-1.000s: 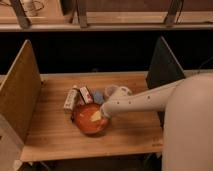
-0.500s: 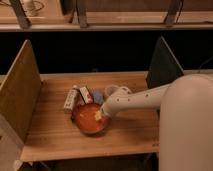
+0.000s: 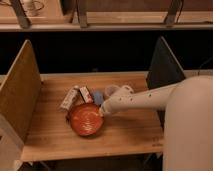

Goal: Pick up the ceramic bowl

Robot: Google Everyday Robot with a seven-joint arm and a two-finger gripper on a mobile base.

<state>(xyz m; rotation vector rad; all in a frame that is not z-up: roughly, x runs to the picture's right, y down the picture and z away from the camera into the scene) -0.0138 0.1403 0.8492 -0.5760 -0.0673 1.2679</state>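
Note:
The ceramic bowl [image 3: 85, 119] is round, shallow and glossy orange-red with a darker rim. It sits on the wooden table [image 3: 127, 131], left of centre and near the front. My white arm reaches in from the right. The gripper [image 3: 103, 111] is at the bowl's upper right rim, touching or just above it. The bowl's inside shows in full.
Two snack packets [image 3: 69, 98] [image 3: 86, 94], a blue item [image 3: 97, 97] and a small pale cup [image 3: 111, 90] lie just behind the bowl. A wooden side panel [image 3: 20, 90] stands at the left and a dark panel [image 3: 162, 65] at the right.
The gripper has shifted from over the bowl's right inside to its upper right rim. The bowl has shifted slightly to the left. My arm's body fills about as much of the right side as before.

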